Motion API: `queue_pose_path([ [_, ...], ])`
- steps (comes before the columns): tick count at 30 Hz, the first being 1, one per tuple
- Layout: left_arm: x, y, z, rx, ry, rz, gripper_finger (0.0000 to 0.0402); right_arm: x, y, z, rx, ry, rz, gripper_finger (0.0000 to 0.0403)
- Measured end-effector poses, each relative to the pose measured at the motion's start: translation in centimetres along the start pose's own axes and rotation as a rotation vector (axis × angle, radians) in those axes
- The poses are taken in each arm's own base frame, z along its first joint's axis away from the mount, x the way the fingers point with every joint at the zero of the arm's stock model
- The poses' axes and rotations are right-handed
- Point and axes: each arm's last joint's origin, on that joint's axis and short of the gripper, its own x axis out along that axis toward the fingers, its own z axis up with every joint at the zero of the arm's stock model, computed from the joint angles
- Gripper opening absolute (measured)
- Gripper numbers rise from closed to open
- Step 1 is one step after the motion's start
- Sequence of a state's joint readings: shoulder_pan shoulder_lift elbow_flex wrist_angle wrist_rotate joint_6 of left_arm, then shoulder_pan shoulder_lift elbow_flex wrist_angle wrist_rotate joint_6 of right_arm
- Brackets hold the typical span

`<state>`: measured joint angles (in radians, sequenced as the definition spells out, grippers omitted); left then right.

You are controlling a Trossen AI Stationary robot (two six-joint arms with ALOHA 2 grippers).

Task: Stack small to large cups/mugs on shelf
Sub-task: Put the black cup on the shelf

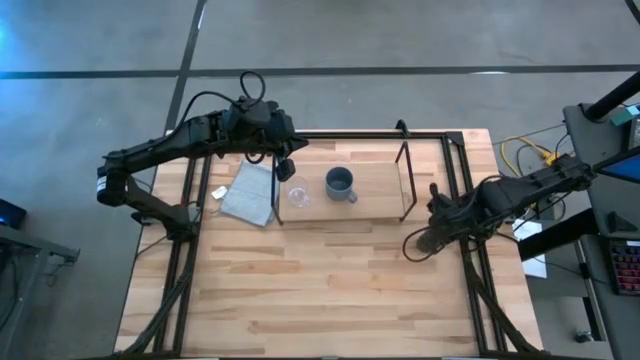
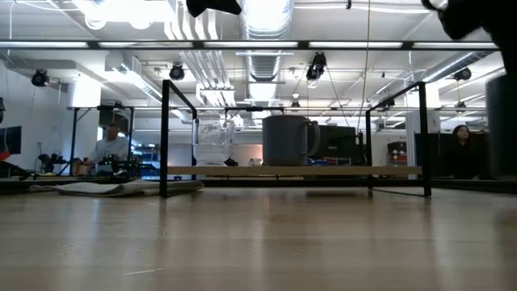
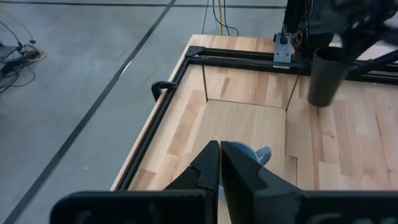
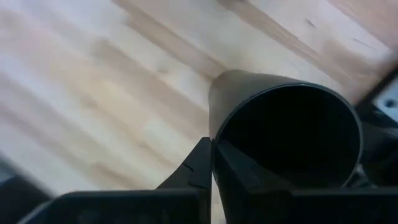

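Note:
The light-wood shelf (image 1: 375,190) with black wire end frames stands at the table's far middle. On its board stand the small clear cup (image 1: 298,195) (image 2: 212,141) and, to its right, the blue-grey mug (image 1: 340,184) (image 2: 287,140). My left gripper (image 1: 290,160) (image 3: 220,157) is shut and empty, raised above the shelf's left end, over the clear cup. My right gripper (image 1: 436,222) (image 4: 211,152) is right of the shelf and shut on the dark brown-black cup (image 1: 420,243) (image 3: 326,74). My right gripper holds the dark cup by its rim wall (image 4: 216,134), one finger inside the mouth and one outside. The fingers come from the table's right side, pointing nearly straight down. The cup is tilted; whether its base touches the table, I cannot tell.
A grey folded cloth (image 1: 250,193) lies left of the shelf, with a small white thing (image 1: 219,192) beside it. Black rails (image 1: 460,190) run along the table's left, right and far sides. The near half of the table (image 1: 330,300) is bare wood. People sit in the room behind.

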<state>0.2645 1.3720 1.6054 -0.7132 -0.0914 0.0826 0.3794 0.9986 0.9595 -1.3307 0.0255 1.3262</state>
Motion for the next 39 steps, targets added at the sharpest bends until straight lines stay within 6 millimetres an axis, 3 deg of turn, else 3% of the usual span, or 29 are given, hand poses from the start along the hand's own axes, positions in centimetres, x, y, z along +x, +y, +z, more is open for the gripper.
queue_pose_path([
  [7, 0.0, 0.0, 0.0, 0.000, -0.001, 0.000, 0.0000, -7.4, 3.2, 1.4, -0.102, -0.200, 0.215, 0.0008],
  [13, 0.0, 0.0, 0.0, 0.000, -0.003, 0.000, 0.0000, -11.3, 5.2, 3.3, -0.304, -0.500, 0.162, 0.0008],
  [18, 0.0, 0.0, 0.0, -0.001, -0.002, 0.000, 0.0000, -10.9, 5.8, 5.8, -0.357, -0.508, 0.031, 0.0008],
  [23, 0.0, 0.0, 0.0, -0.001, -0.002, 0.000, 0.0000, -9.9, 4.8, 8.8, -0.336, -0.450, -0.096, 0.0008],
  [31, 0.0, 0.0, 0.0, -0.001, 0.001, 0.000, 0.0000, -9.0, 3.5, 12.4, -0.359, -0.332, -0.080, 0.0008],
  [39, 0.0, 0.0, 0.0, -0.001, 0.002, -0.001, 0.0000, -6.7, 4.2, 15.3, -0.488, -0.223, -0.047, 0.0008],
])
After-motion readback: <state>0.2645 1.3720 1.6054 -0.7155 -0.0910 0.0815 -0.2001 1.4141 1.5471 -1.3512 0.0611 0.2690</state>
